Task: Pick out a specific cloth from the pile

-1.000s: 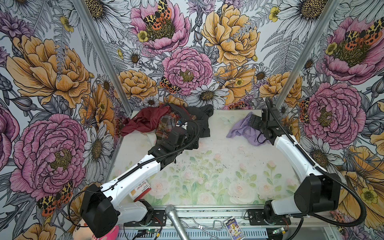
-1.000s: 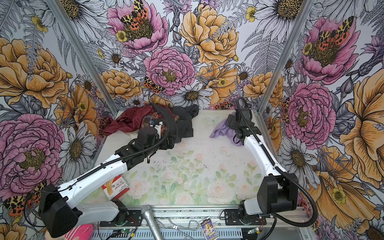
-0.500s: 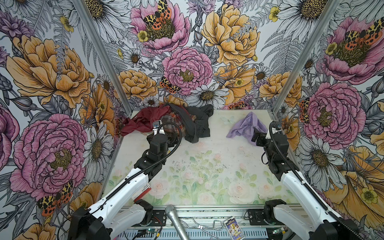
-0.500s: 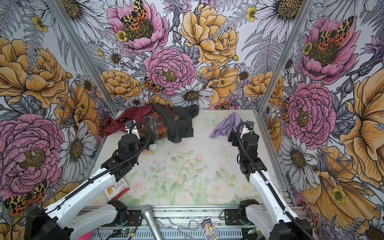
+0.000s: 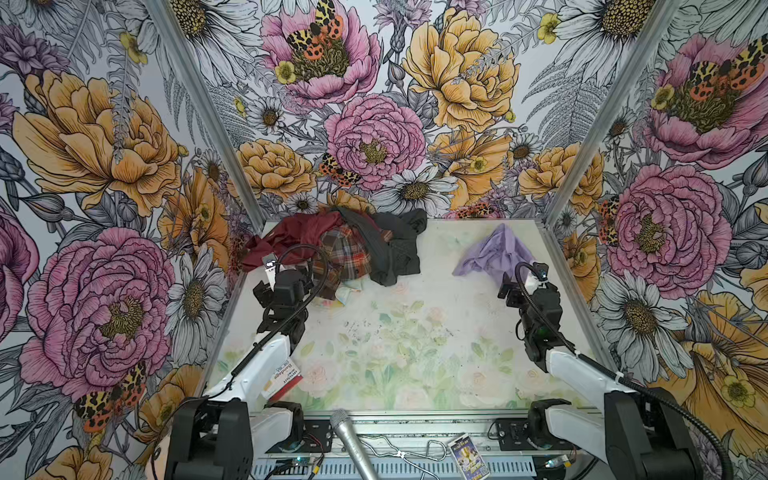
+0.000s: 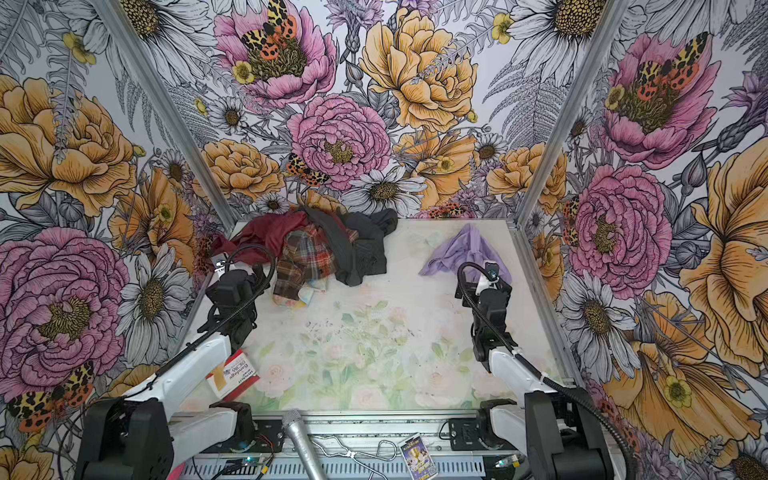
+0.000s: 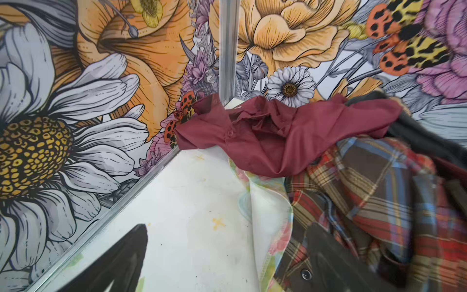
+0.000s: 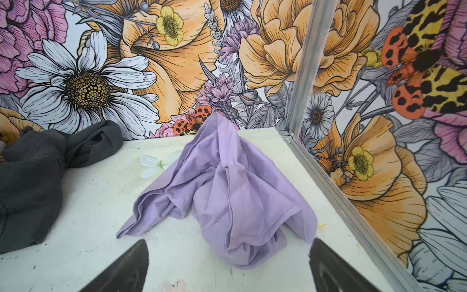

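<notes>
- left gripper (image 7: 227,235) hangs at the near edge of the pile (image 5: 353,245), jaws wide apart, holding nothing.
- right gripper (image 8: 230,242) is just short of the cloth (image 8: 227,189), jaws wide apart, empty.
- the lilac cloth lies crumpled alone on the table (image 5: 395,345), near the far right corner.
- the pile of maroon, plaid and dark grey garments sits far left, well apart from it.

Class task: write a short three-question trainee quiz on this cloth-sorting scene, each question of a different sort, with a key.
1. Multiple choice: which garment lies apart from the pile? A maroon cloth, B lilac cloth, C plaid cloth.
2. True or false: the right end effector is shut on the lilac cloth.
3. Short answer: which arm's wrist camera looks at the pile?

Key: 1 B. 2 False: it is open, the cloth lying on the table. 3 The left end effector arm.
</notes>
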